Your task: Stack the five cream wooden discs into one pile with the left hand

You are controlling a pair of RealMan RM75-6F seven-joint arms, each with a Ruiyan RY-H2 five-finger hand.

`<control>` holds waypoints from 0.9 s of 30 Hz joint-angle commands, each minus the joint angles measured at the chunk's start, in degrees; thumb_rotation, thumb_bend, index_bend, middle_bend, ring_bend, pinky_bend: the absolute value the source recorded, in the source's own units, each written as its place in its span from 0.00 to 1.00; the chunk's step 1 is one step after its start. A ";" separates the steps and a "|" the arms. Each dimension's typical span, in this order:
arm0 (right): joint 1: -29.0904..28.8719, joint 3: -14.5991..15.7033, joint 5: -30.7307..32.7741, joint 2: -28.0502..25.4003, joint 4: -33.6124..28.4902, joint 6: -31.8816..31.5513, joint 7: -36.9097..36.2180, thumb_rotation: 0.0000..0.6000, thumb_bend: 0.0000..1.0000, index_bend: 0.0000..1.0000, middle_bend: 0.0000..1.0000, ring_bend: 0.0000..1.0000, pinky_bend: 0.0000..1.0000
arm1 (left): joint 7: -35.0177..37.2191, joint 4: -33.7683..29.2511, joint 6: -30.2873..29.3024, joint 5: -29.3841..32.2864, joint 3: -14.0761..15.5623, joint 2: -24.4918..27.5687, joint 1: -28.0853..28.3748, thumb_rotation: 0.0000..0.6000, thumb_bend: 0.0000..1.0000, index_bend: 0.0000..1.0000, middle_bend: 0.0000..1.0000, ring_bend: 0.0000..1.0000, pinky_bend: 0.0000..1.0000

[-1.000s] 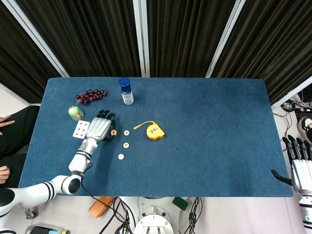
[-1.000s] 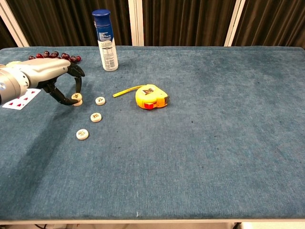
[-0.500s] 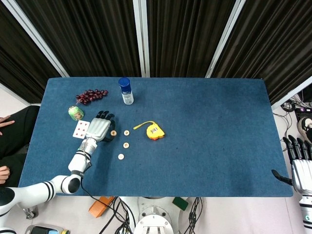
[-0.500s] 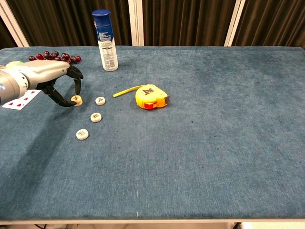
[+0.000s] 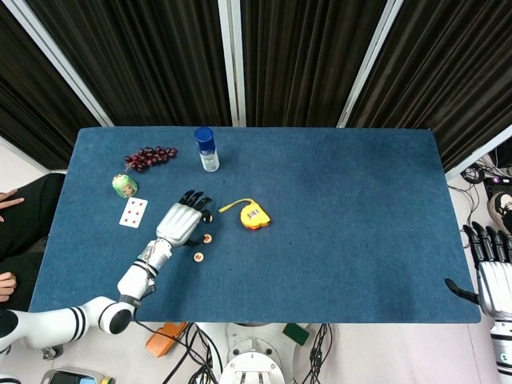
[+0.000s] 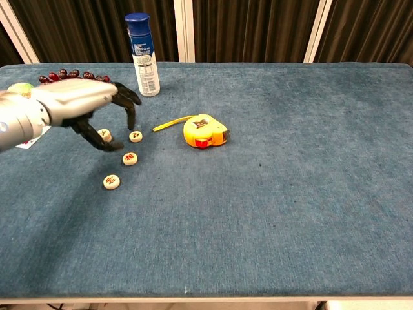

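The left hand (image 6: 80,106) hangs above the table (image 6: 290,194) with its dark fingers (image 6: 129,113) spread and curved downward, holding nothing. Just under the fingertips lies one cream disc (image 6: 135,136); a small pile of discs (image 6: 104,135) sits beneath the palm, and two more discs (image 6: 130,158) (image 6: 111,181) lie apart, nearer the front edge. A yellow tape measure (image 6: 205,130) rests to the right of them, a blue-capped bottle (image 6: 142,55) stands behind, with grapes (image 5: 150,156) and a playing card (image 5: 133,212) nearby. The right hand (image 5: 492,268) stays off the table's edge, fingers extended, empty
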State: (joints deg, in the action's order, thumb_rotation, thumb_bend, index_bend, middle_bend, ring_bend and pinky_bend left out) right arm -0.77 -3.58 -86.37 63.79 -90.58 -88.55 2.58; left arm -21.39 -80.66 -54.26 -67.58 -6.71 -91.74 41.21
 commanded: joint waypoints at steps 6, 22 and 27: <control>0.29 0.04 0.21 0.12 0.73 -0.16 -0.87 1.00 0.20 0.00 0.09 0.00 0.01 | -3.06 1.21 0.79 0.40 1.23 -2.34 0.75 1.00 0.28 0.42 0.11 0.00 0.00; 0.09 -0.08 0.26 0.53 1.74 0.20 -1.68 1.00 0.21 0.00 0.09 0.00 0.01 | -3.94 2.05 1.31 1.71 1.81 -2.85 0.44 1.00 0.28 0.44 0.11 0.00 0.00; 0.22 -0.05 0.21 0.63 1.95 0.01 -1.89 1.00 0.21 0.00 0.09 0.00 0.01 | -4.35 2.70 1.39 1.87 1.77 -3.26 0.59 1.00 0.29 0.45 0.11 0.00 0.00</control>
State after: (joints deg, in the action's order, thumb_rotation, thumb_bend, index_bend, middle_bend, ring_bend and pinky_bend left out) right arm -0.56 -3.63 -86.16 64.41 -88.64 -88.53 0.70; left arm -25.74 -77.95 -52.88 -65.70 -4.93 -95.00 41.79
